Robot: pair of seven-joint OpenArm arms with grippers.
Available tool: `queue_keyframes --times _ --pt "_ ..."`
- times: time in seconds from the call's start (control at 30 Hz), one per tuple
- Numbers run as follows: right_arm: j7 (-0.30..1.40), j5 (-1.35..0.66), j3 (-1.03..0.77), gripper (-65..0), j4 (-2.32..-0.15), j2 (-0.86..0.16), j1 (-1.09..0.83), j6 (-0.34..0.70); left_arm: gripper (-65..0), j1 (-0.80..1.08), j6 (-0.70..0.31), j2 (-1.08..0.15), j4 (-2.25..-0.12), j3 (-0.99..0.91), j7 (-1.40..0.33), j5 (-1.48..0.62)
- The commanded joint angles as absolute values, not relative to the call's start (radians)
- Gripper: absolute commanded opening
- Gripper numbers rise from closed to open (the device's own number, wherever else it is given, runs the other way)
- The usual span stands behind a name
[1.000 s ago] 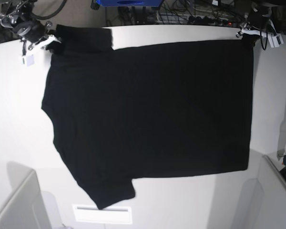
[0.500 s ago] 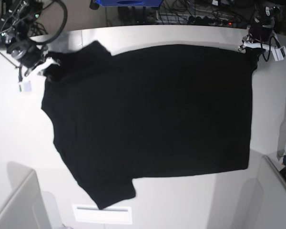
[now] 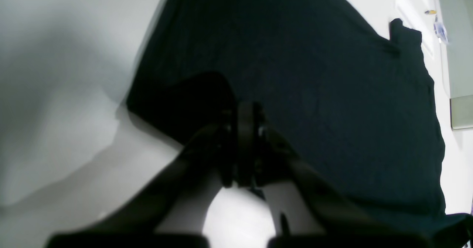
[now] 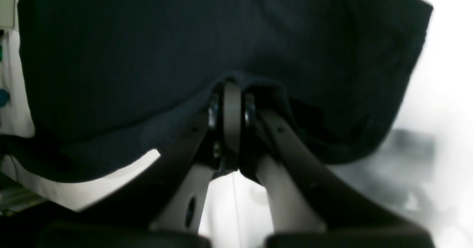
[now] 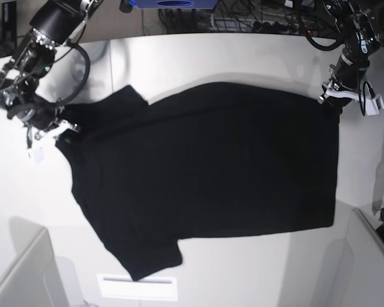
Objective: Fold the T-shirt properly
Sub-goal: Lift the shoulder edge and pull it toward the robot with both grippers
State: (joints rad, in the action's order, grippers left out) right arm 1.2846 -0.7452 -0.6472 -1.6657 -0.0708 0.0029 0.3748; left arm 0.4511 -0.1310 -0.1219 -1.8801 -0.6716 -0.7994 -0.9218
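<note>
The black T-shirt (image 5: 205,173) lies spread on the white table (image 5: 243,57), plain side up; no print or tag shows. My left gripper (image 5: 329,100) is shut on the shirt's far right corner, at the hem. In the left wrist view the left gripper (image 3: 245,120) pinches a fold of the shirt (image 3: 314,74). My right gripper (image 5: 59,130) is shut on the far left edge by the shoulder. In the right wrist view the right gripper (image 4: 231,89) has the shirt (image 4: 184,37) bunched around its shut fingers. The far edge is lifted and drawn toward the near side.
A white label plate (image 5: 137,286) lies at the table's near edge, just below the near sleeve (image 5: 147,256). Grey bins stand at the near left (image 5: 22,272) and near right (image 5: 365,262). Cables and gear crowd the far edge (image 5: 256,16).
Both grippers have pulled the shirt's far edge toward the near side. The far sleeve still sticks out and bare table now shows behind the shirt.
</note>
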Motion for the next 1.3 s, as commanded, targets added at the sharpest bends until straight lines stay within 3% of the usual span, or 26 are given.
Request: queue_keyframes --times 0.0,0.13,0.37,1.27 --pt "1.268 -0.765 -0.639 -65.0 -1.659 -0.084 0.036 0.363 -65.0 0.444 -0.137 -0.13 -1.894 -0.704 -0.782 -0.937" --pt "1.242 -0.765 -0.63 -65.0 -1.59 -0.084 0.099 0.308 -65.0 0.418 -0.137 -0.128 -1.891 -0.746 -0.782 -0.932" --pt "1.193 -0.734 -0.549 -65.0 -1.497 -0.105 0.177 0.303 -65.0 0.357 -0.061 -0.136 -1.84 -0.745 -0.782 -0.931" --pt "1.084 -0.674 -0.504 -65.0 -1.326 -0.111 0.302 0.303 -65.0 0.127 -0.021 -0.159 -1.693 -0.745 -0.872 -0.875"
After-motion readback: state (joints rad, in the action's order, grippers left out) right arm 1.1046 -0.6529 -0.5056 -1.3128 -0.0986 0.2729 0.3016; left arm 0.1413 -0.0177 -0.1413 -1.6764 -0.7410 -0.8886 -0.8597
